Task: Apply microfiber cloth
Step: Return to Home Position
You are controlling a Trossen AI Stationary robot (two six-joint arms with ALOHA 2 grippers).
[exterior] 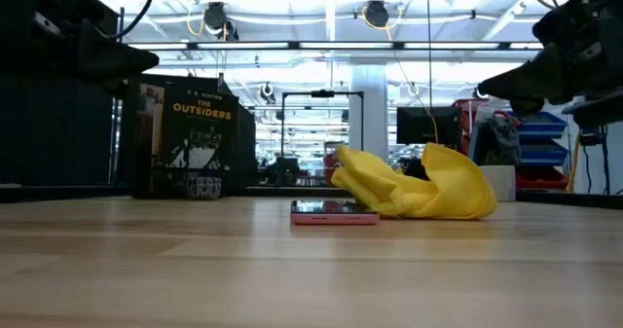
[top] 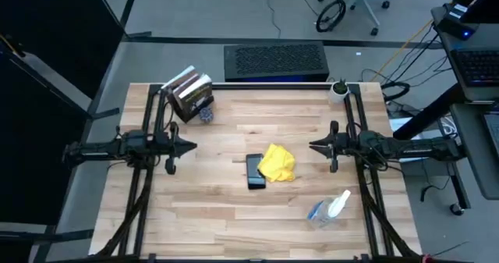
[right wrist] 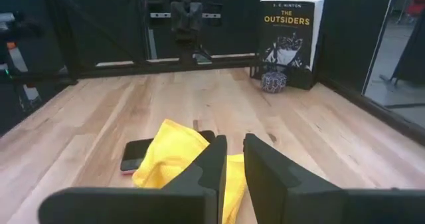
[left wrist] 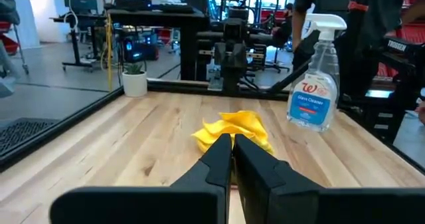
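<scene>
The bright yellow microfiber cloth (top: 277, 163) lies crumpled, overlapping the smartphone (top: 255, 172).

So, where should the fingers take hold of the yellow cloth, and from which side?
Probably from above, by the right gripper, on the raised fold of the crumpled bright yellow microfiber cloth on its right side, away from the dark smartphone its left edge overlaps.

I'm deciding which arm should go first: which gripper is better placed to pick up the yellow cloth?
Probably the right. The microfiber cloth lies right of the smartphone, nearer the right gripper; the left gripper would have to reach across the phone.
</scene>
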